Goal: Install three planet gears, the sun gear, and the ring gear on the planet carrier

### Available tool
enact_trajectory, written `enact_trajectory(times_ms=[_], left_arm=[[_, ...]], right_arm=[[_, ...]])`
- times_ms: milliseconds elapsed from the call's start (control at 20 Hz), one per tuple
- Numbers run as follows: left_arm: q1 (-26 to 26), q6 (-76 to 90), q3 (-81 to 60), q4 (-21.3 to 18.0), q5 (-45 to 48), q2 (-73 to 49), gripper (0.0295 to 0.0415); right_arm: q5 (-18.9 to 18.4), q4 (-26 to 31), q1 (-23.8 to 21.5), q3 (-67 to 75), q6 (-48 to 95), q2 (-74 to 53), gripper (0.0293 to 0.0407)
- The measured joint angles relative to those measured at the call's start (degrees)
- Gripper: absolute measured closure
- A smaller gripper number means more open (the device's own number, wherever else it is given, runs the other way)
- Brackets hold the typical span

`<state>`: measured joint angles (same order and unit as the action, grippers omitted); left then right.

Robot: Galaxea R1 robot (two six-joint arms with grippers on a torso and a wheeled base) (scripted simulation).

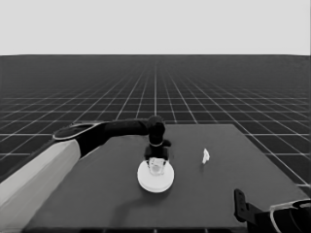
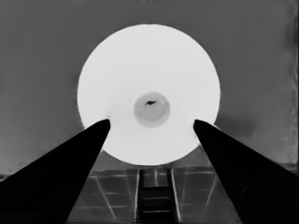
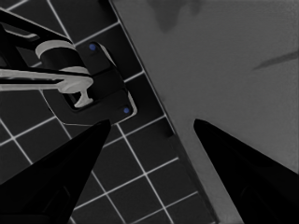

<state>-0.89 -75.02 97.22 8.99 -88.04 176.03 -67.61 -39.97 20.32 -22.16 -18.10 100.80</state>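
L arm reaches in over the table (image 1: 97, 194) w/ its black forearm bent down near the middle, and the left gripper (image 1: 156, 165) hangs straight over the larger round part (image 1: 155, 178), i.e. the ring gear. That disc lies flat directly beneath the gripper, near table centre, and is the only round part on show in the head view; whatever is under it is covered, so the smaller round part and the gears can't be made out. In the L wrist view the ring gear (image 2: 148, 93) fills the space between the left gripper's fingers (image 2: 70, 163), which are spread wide, one each side of the disc's near rim; tips overlap the rim's outline but whether they touch it can't be told. Jaws released, nothing pinched. The disc's centre hole (image 2: 152, 108) sits about midway between the finger tips, a bit beyond them. A thin white piece (image 1: 206, 156) stands apart from the gripper, off to the R-arm side of it, clear of the disc. Right gripper (image 1: 241, 206) is parked at the table's near R corner, well away from the disc; its wrist view shows the fingers (image 3: 65, 172) spread apart w/ nothing between them, over the table edge (image 3: 154, 107) and floor grid, w/ dark machinery (image 3: 88, 84) w/ blue lights past the edge.
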Motion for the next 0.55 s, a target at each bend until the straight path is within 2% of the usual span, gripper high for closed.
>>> enact_trajectory(times_ms=[300, 350, 400, 450, 550], left_arm=[[-0.71, -3.59, -0.13, -0.63, -0.24, 0.04, 0.0326], [-5.67, 24.03, -25.64, 3.20, 19.69, -15.26, 0.0302], [-11.17, 51.52, -45.32, 5.49, 31.94, -38.20, 0.0297], [-14.37, 69.47, -56.64, 6.86, 39.05, -54.24, 0.0309], [-17.20, 86.24, -67.54, 8.11, 45.74, -68.44, 0.0322]], right_arm=[[0.00, 0.00, 0.00, 0.00, 0.00, 0.00, 0.0315], [-9.07, 27.05, -17.99, -15.68, -18.38, 11.76, 0.0305], [-12.65, 35.43, -26.07, -35.69, -24.18, 22.00, 0.0308], [-15.50, 36.96, -27.44, -50.63, -25.74, 29.16, 0.0311], [-18.34, 37.41, -27.61, -68.32, -25.22, 37.59, 0.0314]])
